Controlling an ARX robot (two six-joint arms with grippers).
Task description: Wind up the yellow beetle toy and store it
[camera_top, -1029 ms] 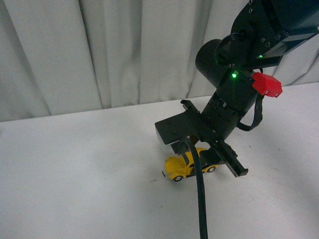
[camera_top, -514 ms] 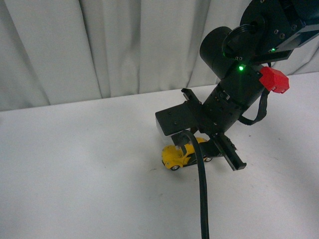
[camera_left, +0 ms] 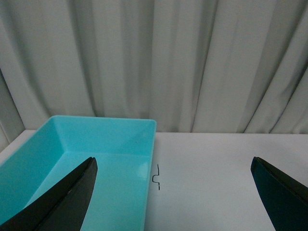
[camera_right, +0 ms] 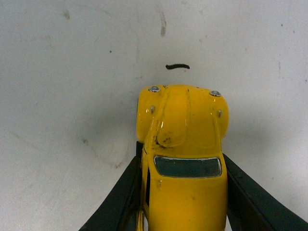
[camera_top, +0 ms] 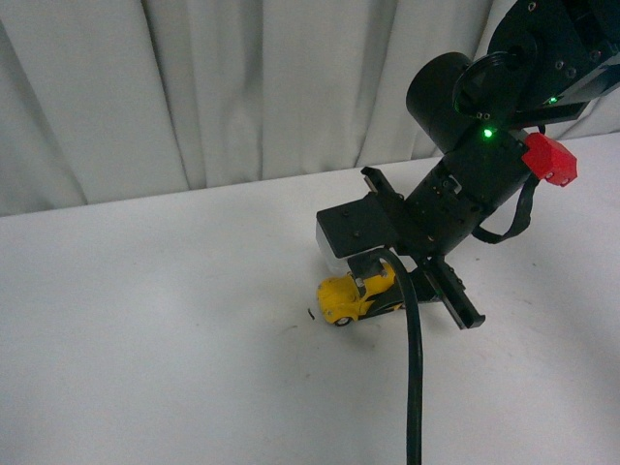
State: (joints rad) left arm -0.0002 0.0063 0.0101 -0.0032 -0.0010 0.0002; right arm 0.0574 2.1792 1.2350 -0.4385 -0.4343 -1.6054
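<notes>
Pinching the yellow beetle toy [camera_top: 339,298] at its flanks, the right gripper [camera_right: 182,159] holds it on the white table [camera_top: 145,339]; the left gripper [camera_left: 172,163] hangs wide open and empty near the teal bin [camera_left: 103,119]. Grasp made, I'd judge, with winding and storing both to come

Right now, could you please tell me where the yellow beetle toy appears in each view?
Front view: yellow beetle toy just right of centre, under the right gripper.
Left wrist view: not in it.
Right wrist view: lower centre, between the fingers.
Shared landmark: dark mark ahead of its nose.
</notes>
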